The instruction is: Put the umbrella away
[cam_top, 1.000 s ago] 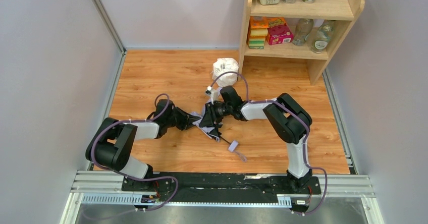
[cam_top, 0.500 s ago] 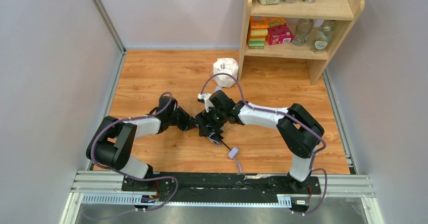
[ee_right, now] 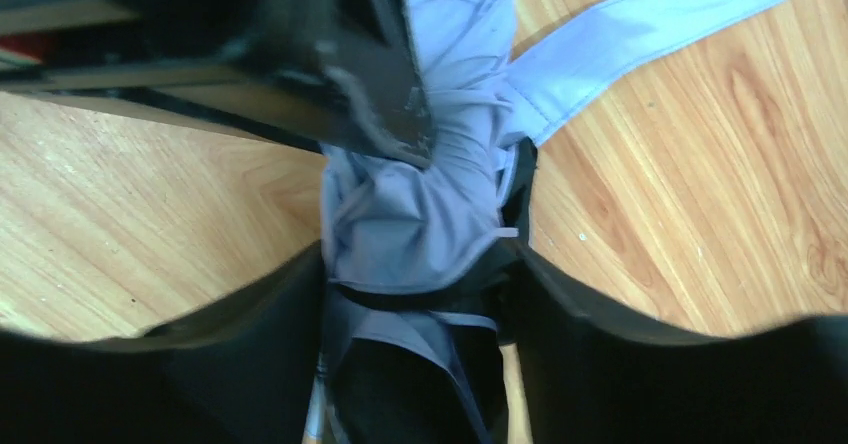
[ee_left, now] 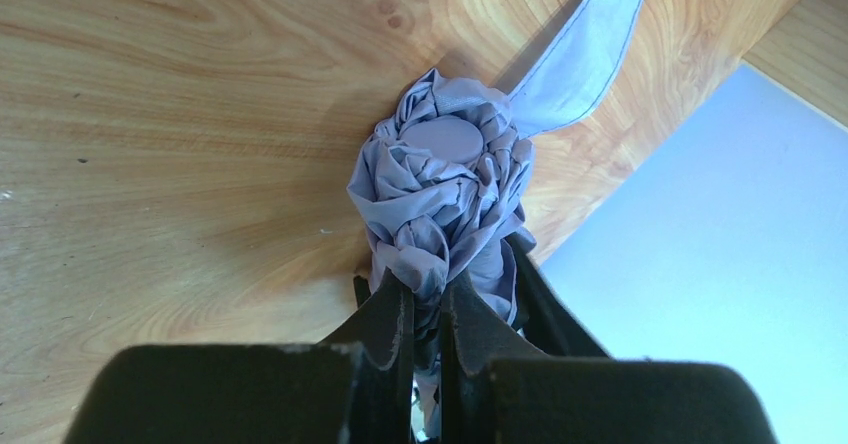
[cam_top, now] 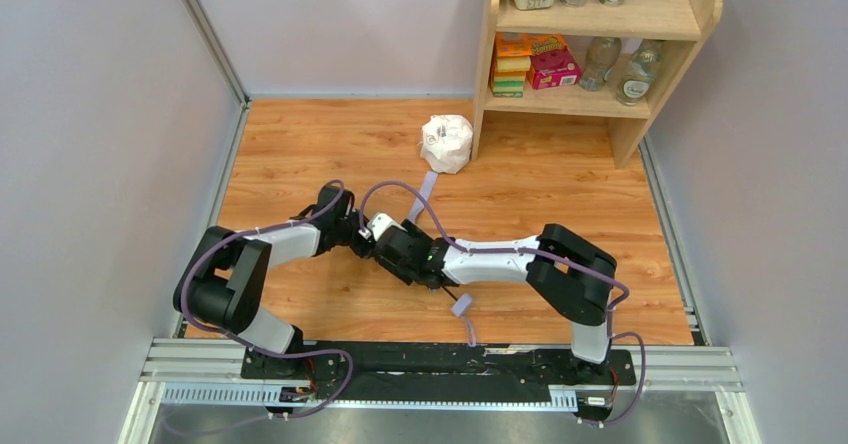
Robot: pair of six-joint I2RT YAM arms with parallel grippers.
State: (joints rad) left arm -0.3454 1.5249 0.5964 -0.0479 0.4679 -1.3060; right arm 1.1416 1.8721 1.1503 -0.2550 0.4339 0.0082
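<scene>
Compared to half a second back, the right gripper has turned and is closing on the bunched umbrella (ee_left: 440,179) beside the left gripper (ee_left: 425,302), and its strap (cam_top: 424,188) now trails over the table (cam_top: 300,154). The left gripper is nearly closed, pinching canopy, while the right gripper (ee_right: 420,264) hugs the bundle on both sides. From above the wrists bury the canopy and only the handle (cam_top: 461,305) and strap ends show.

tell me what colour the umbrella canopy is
Pale lavender canopy, clearest in the left wrist view.
</scene>
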